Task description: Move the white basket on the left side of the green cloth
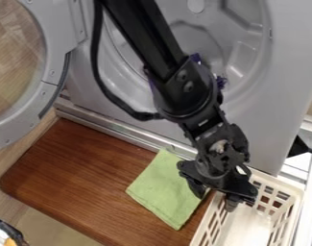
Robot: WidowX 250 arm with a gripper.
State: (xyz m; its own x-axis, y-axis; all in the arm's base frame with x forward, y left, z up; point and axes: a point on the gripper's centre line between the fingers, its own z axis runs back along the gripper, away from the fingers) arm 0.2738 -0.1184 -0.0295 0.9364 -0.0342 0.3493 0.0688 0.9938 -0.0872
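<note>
White basket [289, 204] of slotted plastic, squared at the corner, right of the flat green cloth [161, 187], black gripper [214, 196] at its left wall, fingers spread, smooth wood-grained board [68, 178], round hollow in grey panel [289, 57].

Your gripper [214, 198] hangs with fingers apart, straddling the near-left wall of the white basket [212, 222], lower right. Green cloth [163, 188] lies flat left of the basket on the brown wooden board [81, 178]; behind you've got the gray appliance [287, 53], round door [52, 79] swung open at left.
</note>
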